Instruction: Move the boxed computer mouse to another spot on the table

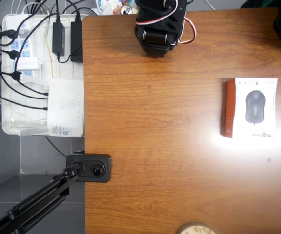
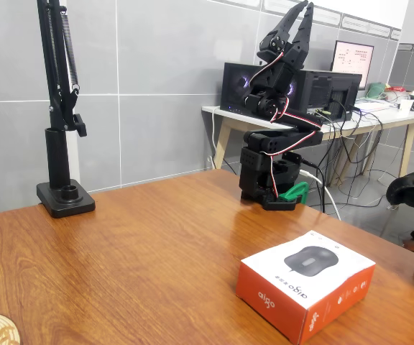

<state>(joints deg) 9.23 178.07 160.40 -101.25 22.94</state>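
One boxed computer mouse [image 2: 305,282] lying flat on the table [image 2: 142,244], well apart from the arm's base, orange-red side toward the fixed view. Gripper [image 2: 299,16] raised high above the base, pointing upward, jaws slightly apart, gripping nothing.

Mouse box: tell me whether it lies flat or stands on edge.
Flat. The mouse box rests on the table with its printed top facing up and orange side showing.
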